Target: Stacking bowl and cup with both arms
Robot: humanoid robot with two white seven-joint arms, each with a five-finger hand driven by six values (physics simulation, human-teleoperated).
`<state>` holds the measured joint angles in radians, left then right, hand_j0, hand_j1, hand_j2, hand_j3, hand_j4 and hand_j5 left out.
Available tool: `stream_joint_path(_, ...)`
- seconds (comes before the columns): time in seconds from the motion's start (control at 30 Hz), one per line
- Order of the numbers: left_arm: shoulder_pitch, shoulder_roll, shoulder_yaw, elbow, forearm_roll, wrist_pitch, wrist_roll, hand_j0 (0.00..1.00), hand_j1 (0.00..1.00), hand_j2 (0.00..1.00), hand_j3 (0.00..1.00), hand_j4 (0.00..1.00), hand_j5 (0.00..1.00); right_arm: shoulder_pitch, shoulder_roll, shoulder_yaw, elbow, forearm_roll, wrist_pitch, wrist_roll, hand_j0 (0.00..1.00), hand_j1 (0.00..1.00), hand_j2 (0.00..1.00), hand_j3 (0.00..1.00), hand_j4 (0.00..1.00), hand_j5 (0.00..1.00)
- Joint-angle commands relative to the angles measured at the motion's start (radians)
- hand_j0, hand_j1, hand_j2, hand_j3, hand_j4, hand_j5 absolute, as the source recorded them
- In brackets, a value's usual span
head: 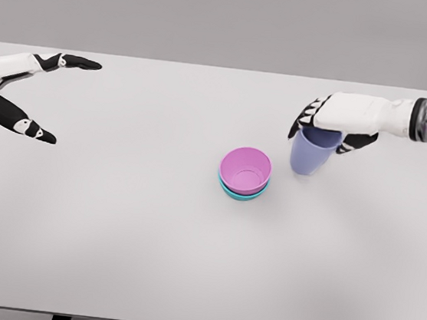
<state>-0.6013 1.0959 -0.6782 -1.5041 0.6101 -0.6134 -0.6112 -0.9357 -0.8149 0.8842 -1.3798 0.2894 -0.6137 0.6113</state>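
Worktop (112,233): plain pale grey-white, no pattern. Wall behind: flat mid grey. Top bowl (245,169): pink-violet. Bowl beneath (240,195): teal, only its rim showing. Cup (311,153): periwinkle blue. Left hand (13,91) and right hand (333,121): white shells, black fingers (82,62), white patches at joints.

White arms (373,112), black-tipped fingers (82,62)

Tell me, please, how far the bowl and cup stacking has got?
Done: the pink bowl sits nested in the teal bowl. In hand: the right hand grips the lilac cup beside them. Left: placing the cup in the pink bowl. The left hand is open, far left.
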Motion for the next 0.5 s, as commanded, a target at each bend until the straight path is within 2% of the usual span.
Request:
stream_joint_path(0.0,0.000,-0.004,0.002,0.001,0.008,0.003,0.000,1.00,1.00,1.00,1.00,1.00,1.00,0.000,0.008,-0.031,-0.004,-0.009,0.003,0.000,0.76,0.76,0.76,0.76,0.76,0.76)
stream_joint_path(0.17,0.000,-0.004,0.002,-0.001,0.008,0.003,0.000,1.00,1.00,1.00,1.00,1.00,1.00,0.002,0.008,-0.059,-0.008,-0.009,0.003,0.000,0.74,0.74,0.74,0.74,0.74,0.74)
stream_joint_path(0.2,0.000,-0.004,0.000,-0.001,0.008,0.003,0.000,1.00,1.00,1.00,1.00,1.00,1.00,0.000,0.008,-0.060,-0.010,-0.009,0.003,0.000,0.69,0.69,0.69,0.69,0.69,0.69)
stream_joint_path(0.23,0.000,-0.004,0.002,-0.001,0.008,0.003,0.000,1.00,1.00,1.00,1.00,1.00,1.00,0.000,0.010,-0.060,-0.010,-0.009,0.003,0.000,0.68,0.68,0.68,0.68,0.68,0.68)
stream_joint_path(0.33,0.000,-0.004,0.002,-0.001,0.008,0.003,0.000,1.00,1.00,1.00,1.00,1.00,1.00,0.000,0.013,-0.090,-0.031,-0.009,0.003,0.000,0.68,0.68,0.68,0.68,0.68,0.68)
stream_joint_path(0.47,0.000,-0.004,0.002,-0.001,0.008,0.003,0.000,1.00,1.00,1.00,1.00,1.00,1.00,0.000,0.049,-0.113,-0.079,-0.023,0.003,0.000,0.69,0.69,0.69,0.69,0.69,0.69)
